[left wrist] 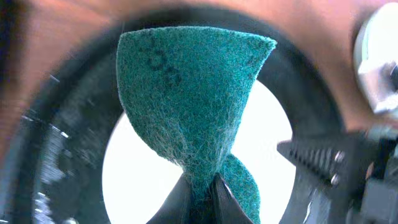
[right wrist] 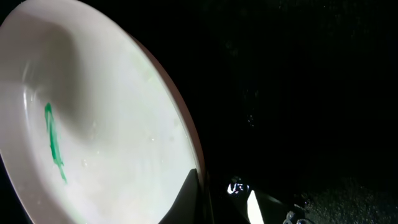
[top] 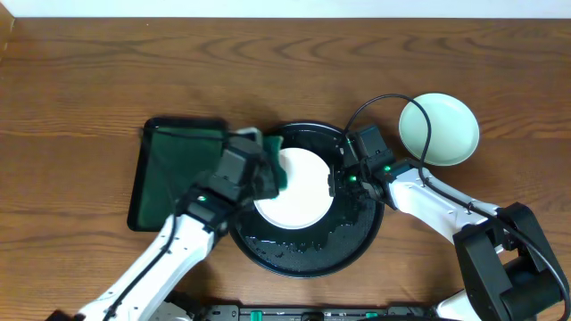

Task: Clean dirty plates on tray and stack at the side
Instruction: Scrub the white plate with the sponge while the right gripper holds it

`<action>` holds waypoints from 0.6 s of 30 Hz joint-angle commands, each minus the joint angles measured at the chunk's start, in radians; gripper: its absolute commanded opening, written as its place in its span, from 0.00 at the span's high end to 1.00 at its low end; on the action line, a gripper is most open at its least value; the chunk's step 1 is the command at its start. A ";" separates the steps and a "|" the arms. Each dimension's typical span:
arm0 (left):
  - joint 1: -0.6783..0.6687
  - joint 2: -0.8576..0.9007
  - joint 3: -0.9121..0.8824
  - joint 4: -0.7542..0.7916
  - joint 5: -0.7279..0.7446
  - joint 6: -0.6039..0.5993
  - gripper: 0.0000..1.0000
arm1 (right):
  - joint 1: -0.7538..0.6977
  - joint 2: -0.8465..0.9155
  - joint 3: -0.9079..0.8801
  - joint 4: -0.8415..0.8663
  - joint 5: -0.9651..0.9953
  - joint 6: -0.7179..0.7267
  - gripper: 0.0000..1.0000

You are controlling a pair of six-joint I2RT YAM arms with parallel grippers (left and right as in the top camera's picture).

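Even overhead light; wrist cams blurry-edged (right v. dark).

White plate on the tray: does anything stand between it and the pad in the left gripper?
Nothing visible does. The teal pad, pinched in the left gripper, hangs directly over the white plate; the right gripper grips the plate's opposite rim, clear of the pad.

One plate (top: 299,192) sits inside the round tray (top: 303,260) at mid-table, with the scouring pad (top: 275,174) held above its left part and the right gripper (top: 337,181) clasping its right rim. A rectangular tray (top: 165,178) lies just left of the round tray. A second plate (top: 438,130) rests on the table (top: 89,80) behind and to the right, apart.
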 commanded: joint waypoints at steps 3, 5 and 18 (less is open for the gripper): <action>-0.068 0.118 0.000 0.040 -0.069 -0.004 0.93 | -0.003 0.010 -0.003 0.004 -0.009 -0.010 0.99; -0.087 0.166 0.000 0.071 -0.069 -0.010 0.93 | -0.003 0.010 -0.003 0.003 -0.009 -0.010 0.99; -0.118 0.375 0.000 0.093 -0.409 -0.002 0.93 | -0.009 0.010 -0.003 -0.023 0.031 0.024 0.99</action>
